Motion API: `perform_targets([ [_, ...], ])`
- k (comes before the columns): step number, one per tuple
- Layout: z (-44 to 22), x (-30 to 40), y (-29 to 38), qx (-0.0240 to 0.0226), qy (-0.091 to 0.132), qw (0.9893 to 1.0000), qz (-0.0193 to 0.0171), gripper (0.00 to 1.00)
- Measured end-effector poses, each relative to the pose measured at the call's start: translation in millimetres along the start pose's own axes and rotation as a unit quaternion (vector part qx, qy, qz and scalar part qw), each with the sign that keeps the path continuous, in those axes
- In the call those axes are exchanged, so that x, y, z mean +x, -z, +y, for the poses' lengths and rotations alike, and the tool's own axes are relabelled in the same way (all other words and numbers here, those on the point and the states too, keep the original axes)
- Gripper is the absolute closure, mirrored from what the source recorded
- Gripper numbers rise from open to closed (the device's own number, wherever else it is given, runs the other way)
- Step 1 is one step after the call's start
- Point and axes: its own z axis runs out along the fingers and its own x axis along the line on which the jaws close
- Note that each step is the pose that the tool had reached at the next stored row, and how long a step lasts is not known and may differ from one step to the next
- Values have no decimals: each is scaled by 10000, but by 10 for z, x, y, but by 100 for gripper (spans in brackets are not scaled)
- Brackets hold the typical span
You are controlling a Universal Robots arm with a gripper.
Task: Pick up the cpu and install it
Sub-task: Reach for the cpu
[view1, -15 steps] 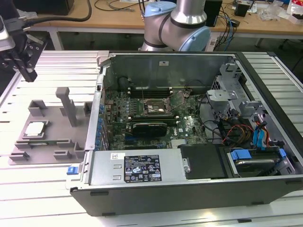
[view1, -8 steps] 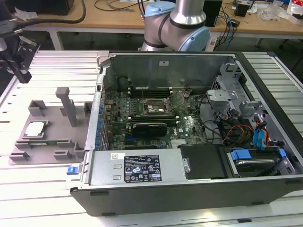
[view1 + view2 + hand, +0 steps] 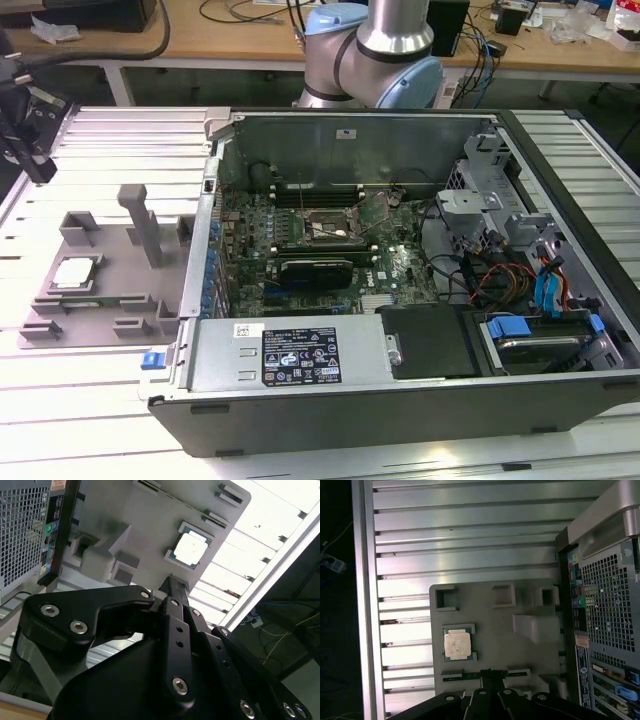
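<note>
On the grey fixture tray [image 3: 495, 630], the cpu [image 3: 457, 645] lay untouched; the gripper [image 3: 487, 673], tips pressed together and empty, hung clear of it, its linkage cropped by the frame edge.

This is a robotics lab or workshop: a robot arm [image 3: 395, 40] stands at a slotted aluminium table [image 3: 100, 420] bearing an open computer case [image 3: 400, 405] and a grey fixture tray [image 3: 105, 235], with cable-strewn wooden workbenches [image 3: 250, 42] behind.
</note>
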Motion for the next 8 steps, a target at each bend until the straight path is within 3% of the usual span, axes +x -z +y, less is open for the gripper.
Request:
perform_targets([
  [8, -12, 34, -229, 0, -2, 10000, 0, 89],
])
